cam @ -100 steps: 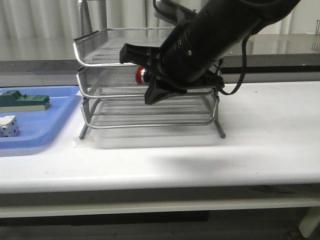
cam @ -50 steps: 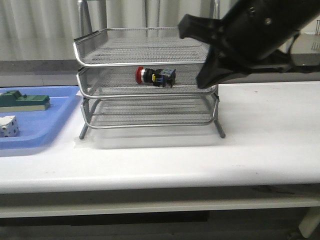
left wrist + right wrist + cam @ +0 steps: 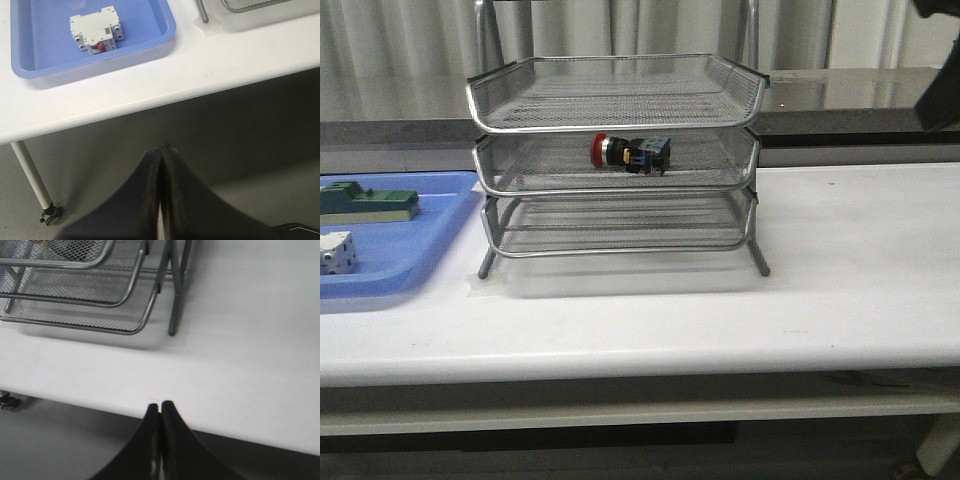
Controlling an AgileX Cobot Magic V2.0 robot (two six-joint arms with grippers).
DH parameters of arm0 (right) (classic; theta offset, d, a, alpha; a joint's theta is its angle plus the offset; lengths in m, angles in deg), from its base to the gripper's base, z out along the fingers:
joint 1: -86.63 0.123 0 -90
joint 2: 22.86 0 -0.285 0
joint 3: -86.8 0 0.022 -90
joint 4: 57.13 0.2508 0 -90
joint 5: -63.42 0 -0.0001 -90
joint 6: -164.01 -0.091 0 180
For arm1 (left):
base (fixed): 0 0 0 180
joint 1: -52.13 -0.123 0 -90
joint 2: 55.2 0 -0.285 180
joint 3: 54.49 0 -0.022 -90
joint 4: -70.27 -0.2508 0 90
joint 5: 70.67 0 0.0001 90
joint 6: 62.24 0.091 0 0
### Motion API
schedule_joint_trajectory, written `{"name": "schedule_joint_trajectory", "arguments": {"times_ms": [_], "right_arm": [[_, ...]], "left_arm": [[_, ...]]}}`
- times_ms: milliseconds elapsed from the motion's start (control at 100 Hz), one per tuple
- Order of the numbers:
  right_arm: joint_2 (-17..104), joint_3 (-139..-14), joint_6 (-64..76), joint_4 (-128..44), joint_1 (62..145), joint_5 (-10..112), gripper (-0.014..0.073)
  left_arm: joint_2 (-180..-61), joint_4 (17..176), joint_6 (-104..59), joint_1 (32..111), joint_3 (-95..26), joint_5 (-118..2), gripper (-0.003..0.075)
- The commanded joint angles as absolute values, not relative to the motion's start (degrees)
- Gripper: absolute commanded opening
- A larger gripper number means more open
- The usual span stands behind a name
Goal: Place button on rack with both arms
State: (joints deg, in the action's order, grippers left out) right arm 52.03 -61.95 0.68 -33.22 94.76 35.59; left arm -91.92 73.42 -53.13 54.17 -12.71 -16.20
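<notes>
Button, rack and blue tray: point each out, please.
button [image 3: 631, 152], front view, on its black barrel.
rack [image 3: 620, 78], front view, on the top tier's mesh.
blue tray [image 3: 430, 235], front view, on its bare floor.

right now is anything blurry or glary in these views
Front view: sharp, the button on the rack reads clearly, with a soft shadow under the rack. Left wrist view: the white block is crisp, the left gripper soft. Right wrist view: blurred overall, right gripper included.

We see the left claw [image 3: 161, 192]: matte black, two smooth curved fingers tapering to slim tips. Our right claw [image 3: 160, 432] matches, equally dark and plain, no markings visible.
</notes>
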Motion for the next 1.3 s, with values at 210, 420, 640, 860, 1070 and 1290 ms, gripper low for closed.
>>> {"name": "schedule_joint_trajectory", "arguments": {"times_ms": [210, 420, 640, 860, 1070, 1290], "right_arm": [[36.42, -59.19, -1.71, -39.51, 89.53, 34.09, -0.0060], [26.87, -55.79, -1.71, -39.89, 89.38, 32.99, -0.0060], [20.22, -55.00, -1.71, -39.89, 89.38, 30.87, -0.0060], [18.83, -55.00, -1.71, -39.89, 89.38, 29.72, -0.0060], [18.83, -55.00, -1.71, -39.89, 89.38, 29.72, -0.0060], [18.83, -55.00, -1.71, -39.89, 89.38, 29.72, -0.0060]], "left_arm": [[-92.28, 74.16, -53.46, 54.10, -14.25, -19.31, -0.0021], [-92.28, 74.16, -53.46, 54.10, -14.25, -19.31, -0.0021], [-92.28, 74.16, -53.46, 54.10, -14.25, -19.31, -0.0021], [-92.28, 74.16, -53.46, 54.10, -14.25, -19.31, -0.0021], [-92.28, 74.16, -53.46, 54.10, -14.25, -19.31, -0.0021], [-92.28, 74.16, -53.46, 54.10, -14.25, -19.31, -0.0021]]}}
